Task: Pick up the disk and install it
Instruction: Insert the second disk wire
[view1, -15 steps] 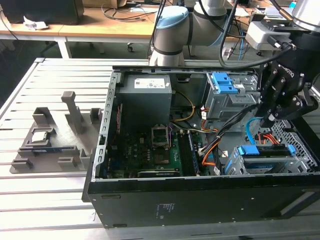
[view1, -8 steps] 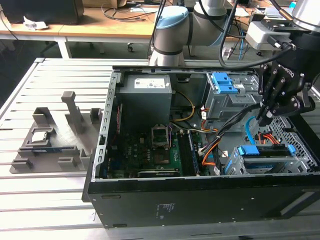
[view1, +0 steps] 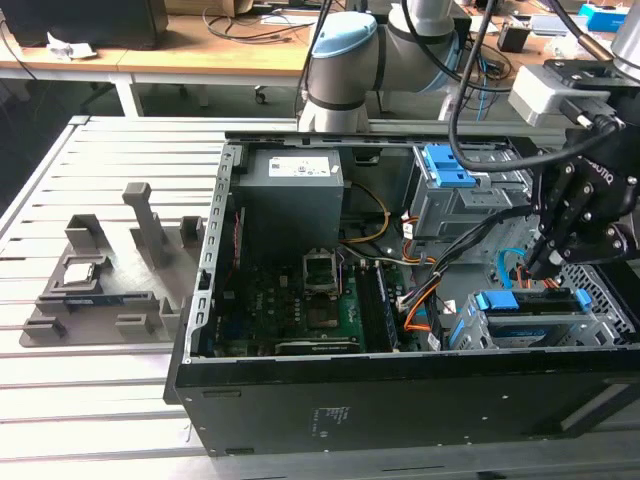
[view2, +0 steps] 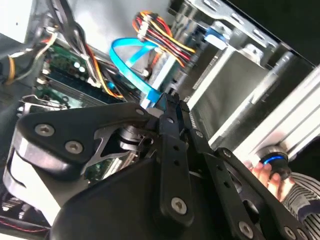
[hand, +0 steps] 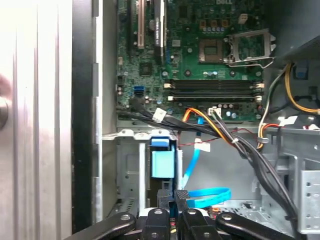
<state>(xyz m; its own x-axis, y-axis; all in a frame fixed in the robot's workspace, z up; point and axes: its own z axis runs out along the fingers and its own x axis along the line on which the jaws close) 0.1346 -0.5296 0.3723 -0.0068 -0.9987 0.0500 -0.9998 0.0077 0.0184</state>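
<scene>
The gripper (view1: 535, 270), fingertips closed on a cable connector, hangs close over the upper edge of the disk (view1: 530, 312), which sits between blue rails in the drive cage (view1: 603, 292), with cables (view1: 470, 245) crowding one side.

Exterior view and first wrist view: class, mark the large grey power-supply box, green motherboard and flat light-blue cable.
Large grey power-supply box (view1: 290, 200), exterior view, broad face.
Green motherboard (hand: 192, 67), first wrist view, bare board beside socket.
Flat light-blue cable (hand: 210, 194), first wrist view, its loop.
</scene>
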